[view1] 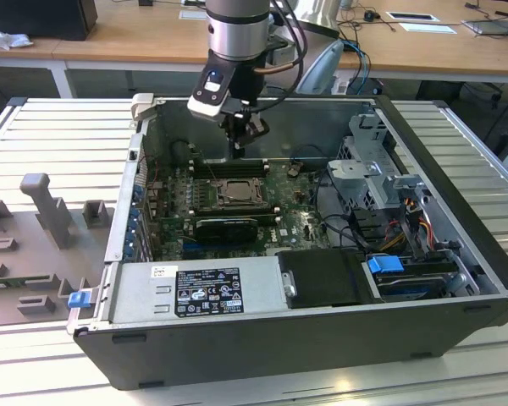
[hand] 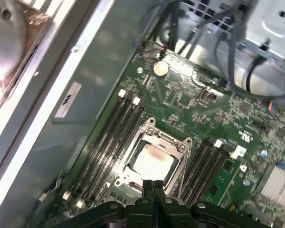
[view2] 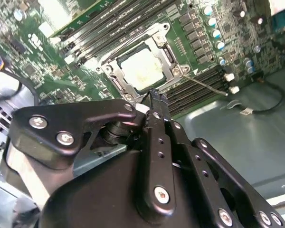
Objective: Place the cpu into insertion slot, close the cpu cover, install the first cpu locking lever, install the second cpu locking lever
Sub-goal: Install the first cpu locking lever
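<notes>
Silvery-white and flat, the cpu [hand: 152, 161] already sits in the insertion slot [view1: 235, 193] on the green motherboard [hand: 190, 95]. The grey cpu cover [hand: 178, 159] looks folded down around it, so I judge the first two steps done. The gripper [hand: 154, 183] hangs just above one edge of the slot with its fingers pressed together and nothing between them. A thin locking lever [view2: 204, 84] seems to stick out sideways from the socket rather than lie latched, so the lever work looks unfinished; I cannot tell whether the other lever is fastened.
</notes>
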Controlling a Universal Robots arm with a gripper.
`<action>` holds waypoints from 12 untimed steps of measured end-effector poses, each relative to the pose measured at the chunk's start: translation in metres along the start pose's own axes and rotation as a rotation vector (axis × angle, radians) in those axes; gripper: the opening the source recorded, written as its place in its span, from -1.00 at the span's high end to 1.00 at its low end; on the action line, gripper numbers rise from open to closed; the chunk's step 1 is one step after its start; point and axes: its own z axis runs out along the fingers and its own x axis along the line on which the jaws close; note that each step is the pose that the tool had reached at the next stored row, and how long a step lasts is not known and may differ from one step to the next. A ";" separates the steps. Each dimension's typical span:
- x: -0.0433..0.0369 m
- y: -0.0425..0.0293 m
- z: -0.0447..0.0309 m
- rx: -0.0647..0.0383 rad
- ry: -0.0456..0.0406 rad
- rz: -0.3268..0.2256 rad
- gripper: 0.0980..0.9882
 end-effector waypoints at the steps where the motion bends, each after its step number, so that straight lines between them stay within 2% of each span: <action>1: 0.0001 -0.0001 0.0000 0.000 0.0001 -0.011 0.98; 2: 0.0001 -0.0002 0.0000 0.001 -0.0004 -0.022 0.98; 6: 0.0001 -0.0002 0.0008 0.004 0.0053 -0.161 0.98; 10: 0.0001 -0.0003 0.0008 0.006 0.0092 -0.252 0.98; 12: 0.0001 -0.0003 0.0008 0.007 0.0101 -0.280 0.98</action>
